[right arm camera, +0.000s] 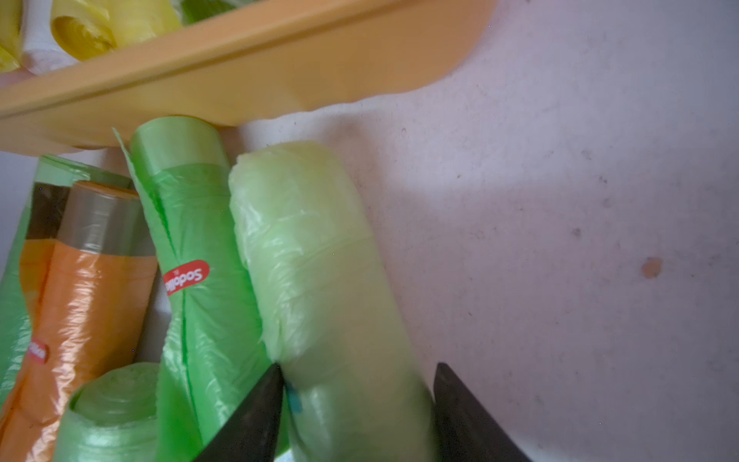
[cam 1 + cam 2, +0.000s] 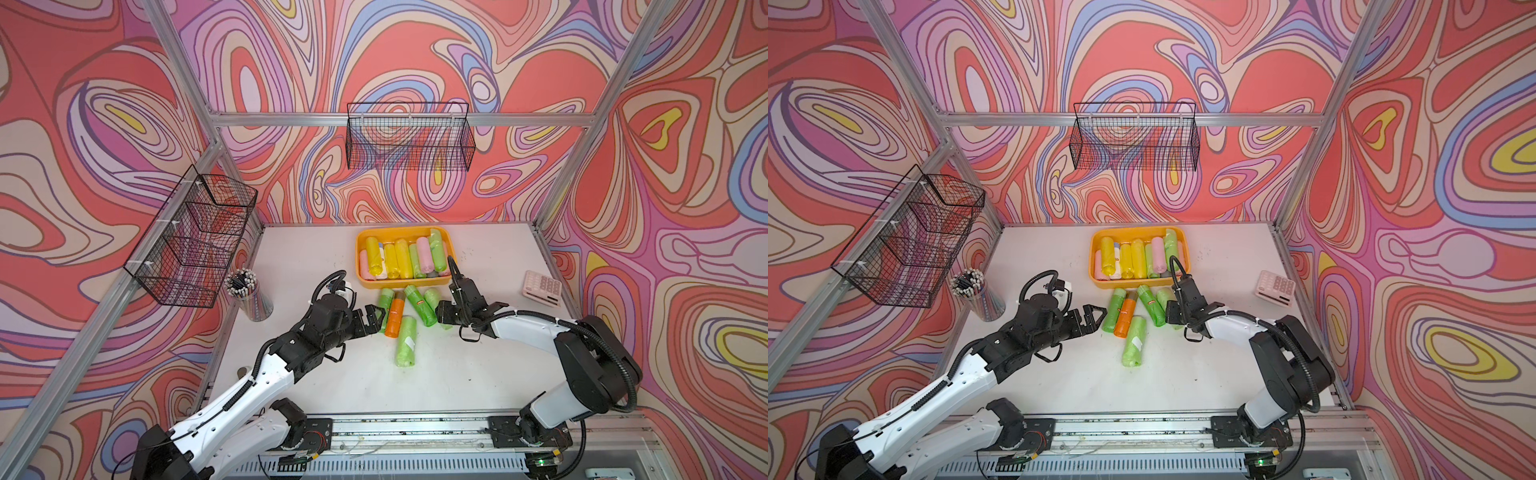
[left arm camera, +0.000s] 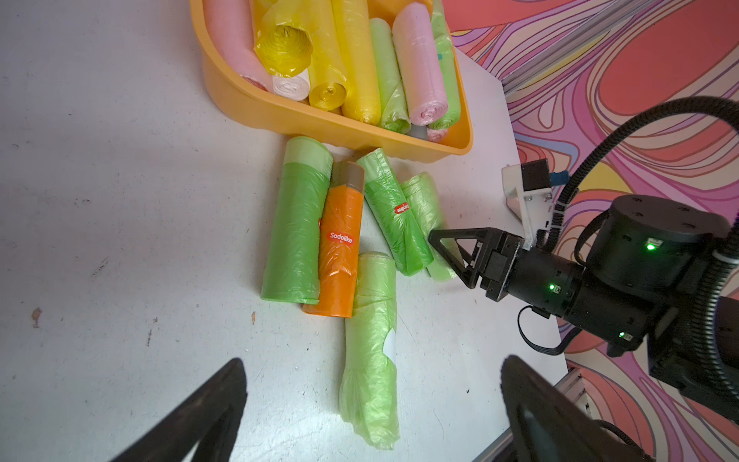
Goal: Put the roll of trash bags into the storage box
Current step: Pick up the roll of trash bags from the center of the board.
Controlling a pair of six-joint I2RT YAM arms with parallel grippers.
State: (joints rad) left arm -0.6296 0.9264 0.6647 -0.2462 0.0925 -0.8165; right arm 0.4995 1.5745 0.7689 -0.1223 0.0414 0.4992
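Note:
The orange-yellow storage box [image 2: 399, 284] [image 2: 1133, 284] stands at the back of the table with several yellow, pink and green rolls in it. Several more rolls lie in front of it. My right gripper [image 2: 439, 316] [image 1: 356, 372] is shut on the pale green roll of trash bags [image 2: 432, 296] [image 1: 312, 260], the rightmost one, which lies on the table near the box wall [image 1: 240, 76]. My left gripper [image 2: 380, 318] [image 3: 372, 360] hangs wide open with nothing held, beside the dark green roll [image 2: 385, 305] and above the end of a light green roll [image 3: 372, 340].
An orange roll [image 2: 395, 318] and a green roll with a red label [image 2: 419, 305] lie between the two grippers. A cup of pencils [image 2: 249, 295] stands at the left, a pink calculator [image 2: 542, 287] at the right. Black wire baskets [image 2: 195, 237] [image 2: 409, 137] hang on the walls.

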